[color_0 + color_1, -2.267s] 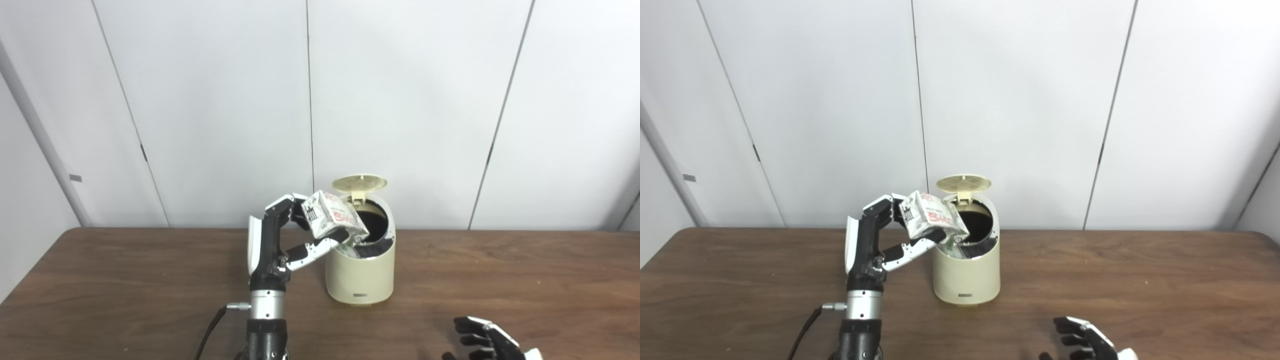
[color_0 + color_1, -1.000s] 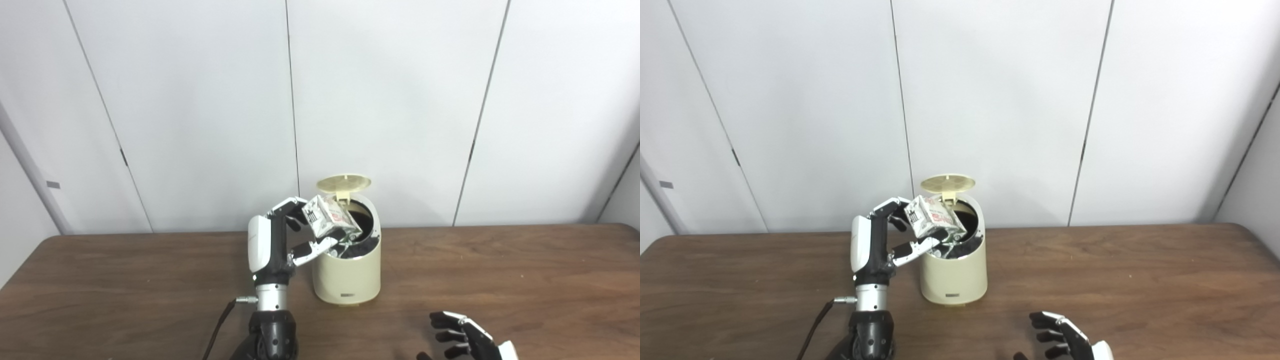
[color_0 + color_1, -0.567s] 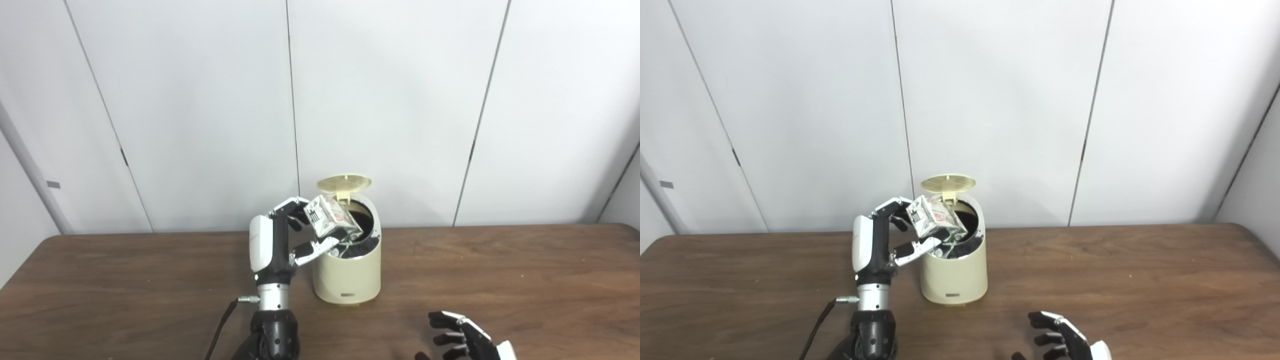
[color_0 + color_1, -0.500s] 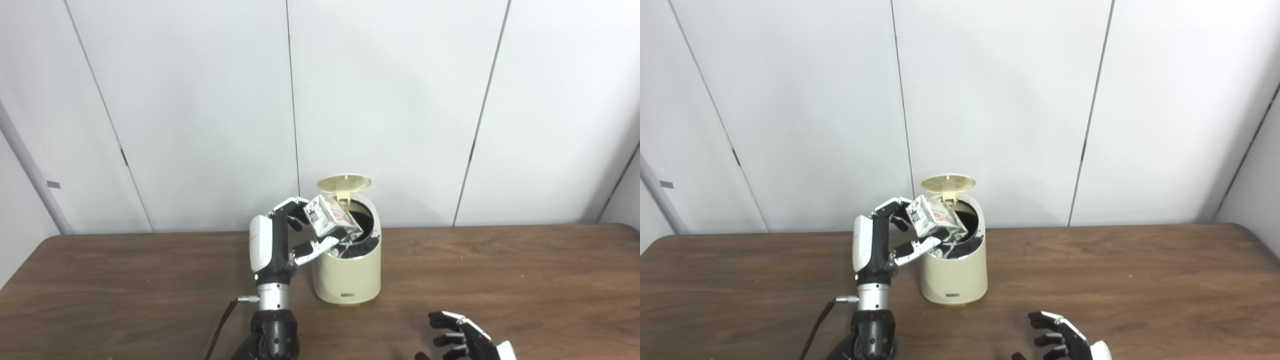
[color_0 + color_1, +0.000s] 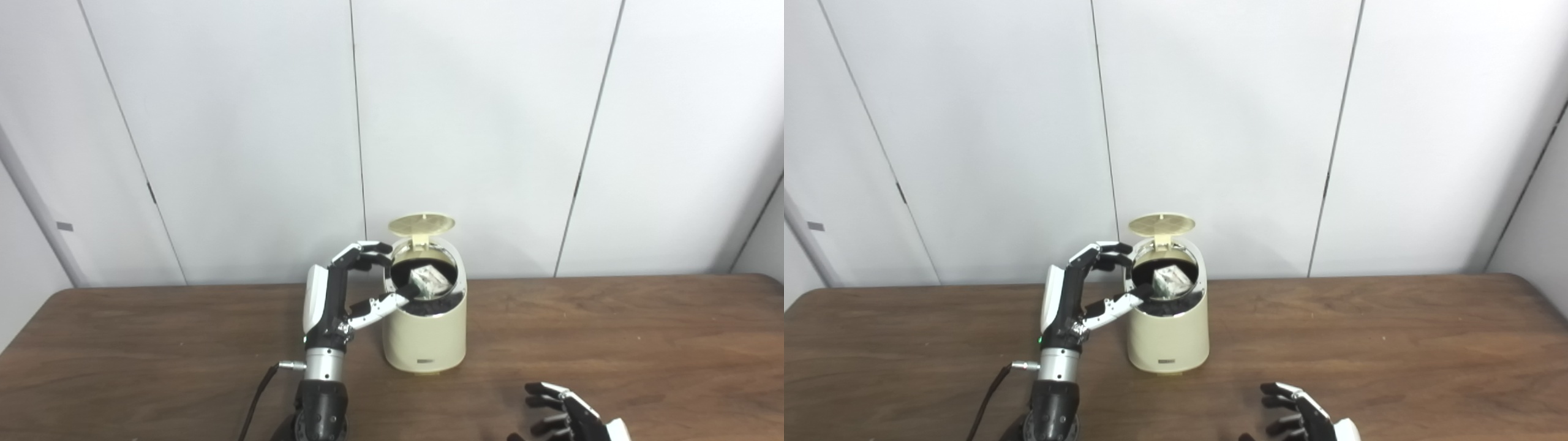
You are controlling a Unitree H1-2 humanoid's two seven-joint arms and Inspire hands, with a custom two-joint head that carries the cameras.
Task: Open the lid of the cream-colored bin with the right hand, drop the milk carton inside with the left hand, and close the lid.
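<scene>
Fingers of the upright left hand spread beside the bin.

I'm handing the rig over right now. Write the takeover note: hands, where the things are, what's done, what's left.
Left hand: open, holding nothing, raised beside the bin's rim on its left.
Right hand: open, low over the table at the front right, clear of the bin.
Milk carton: inside the cream-colored bin, its top visible in the opening.
Lid: up, hinged at the back.
Done: lid opened, carton dropped in.
Left: pull the left hand away, then close the lid.
</scene>
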